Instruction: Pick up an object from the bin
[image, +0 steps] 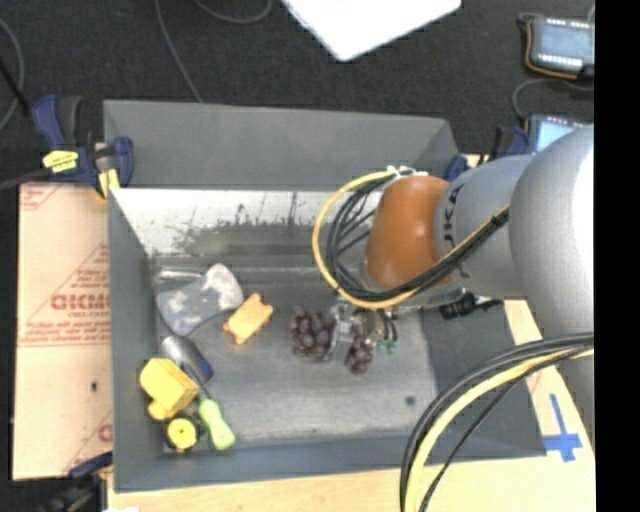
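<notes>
- Dark flooring surrounds a grey metal bin (270, 215), seen from above; entries run from its front wall to its back wall.
- Front left corner: a small yellow disc (181, 433) lies just beside a green piece (215, 425). A yellow block toy (163, 385) sits close behind them.
- Just behind the toy: a blue and silver item (188, 356), its kind unclear.
- Middle of the bin floor, right of centre: a bunch of dark purple grapes (312, 335).
- At the bunch: the fingers (347, 322) are lowered among the grapes, with fruit on either side. Whether they are open or closed, or grip anything, cannot be told.
- Left of the grapes, and apart from them: an orange-yellow piece (247, 318), then a crumpled clear bag (195, 298).
- Toward the back wall: the arm (530, 230) enters from the right, with an orange cover (405, 235) and looped cables (322, 250) at its wrist.
</notes>
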